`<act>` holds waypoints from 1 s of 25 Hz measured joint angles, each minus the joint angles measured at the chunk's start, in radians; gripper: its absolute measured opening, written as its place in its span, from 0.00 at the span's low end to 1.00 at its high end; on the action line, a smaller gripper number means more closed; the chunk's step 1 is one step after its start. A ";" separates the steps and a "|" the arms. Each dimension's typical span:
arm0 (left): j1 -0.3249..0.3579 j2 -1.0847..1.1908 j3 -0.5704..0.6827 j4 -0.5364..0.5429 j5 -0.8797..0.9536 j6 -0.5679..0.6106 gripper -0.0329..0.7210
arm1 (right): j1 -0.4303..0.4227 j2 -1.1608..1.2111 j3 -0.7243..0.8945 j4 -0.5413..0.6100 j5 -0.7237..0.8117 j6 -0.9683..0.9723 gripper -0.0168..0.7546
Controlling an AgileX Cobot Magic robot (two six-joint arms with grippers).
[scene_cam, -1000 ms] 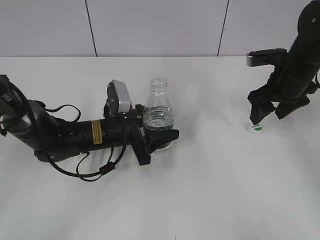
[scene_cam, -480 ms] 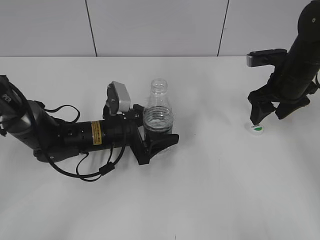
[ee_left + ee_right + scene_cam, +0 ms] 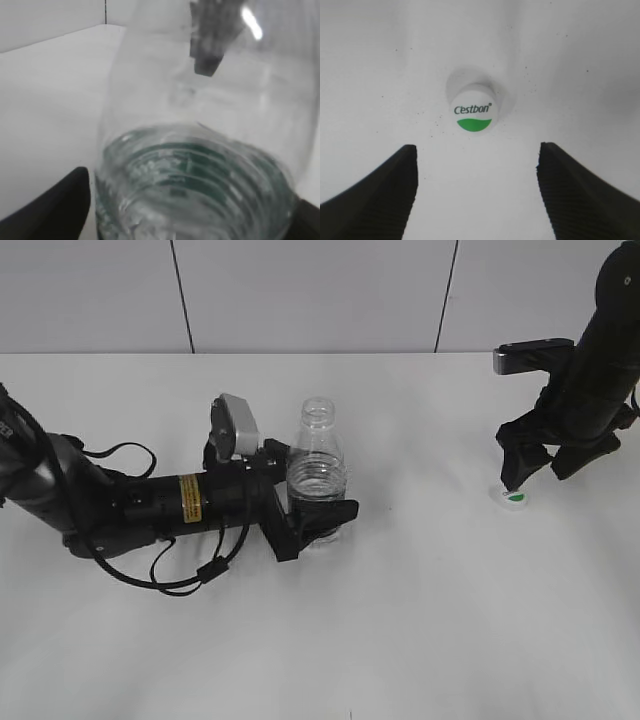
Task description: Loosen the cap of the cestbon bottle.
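Note:
The cestbon bottle [image 3: 318, 465] stands upright mid-table, clear, with a dark green band low down and a bare threaded neck. My left gripper [image 3: 322, 504] lies low along the table with its fingers either side of the bottle's lower body. In the left wrist view the bottle [image 3: 200, 150] fills the frame, and a thin gap shows between it and the left finger [image 3: 70, 200], so the left gripper [image 3: 192, 215] is open. The cap [image 3: 515, 498] lies on the table at right, off the bottle. My right gripper [image 3: 477, 150] hangs open just above the cap [image 3: 473, 111], holding nothing.
The white table [image 3: 400, 640] runs back to a pale panelled wall. Black cables [image 3: 190, 575] loop beside the left arm. The right arm [image 3: 590, 370] comes down from the upper right corner.
The left gripper's jaws have widened around the bottle. The bottle stays upright. The right gripper and the cap have not moved.

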 joint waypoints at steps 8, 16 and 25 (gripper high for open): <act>0.000 -0.135 0.002 0.007 0.000 -0.066 0.79 | 0.000 0.000 0.000 0.000 0.000 0.000 0.75; 0.000 -0.316 0.002 0.022 -0.001 -0.163 0.79 | 0.000 0.000 0.000 -0.009 0.000 0.001 0.75; 0.001 -0.573 0.003 0.002 0.210 -0.292 0.79 | 0.000 0.000 0.000 -0.011 0.001 0.000 0.75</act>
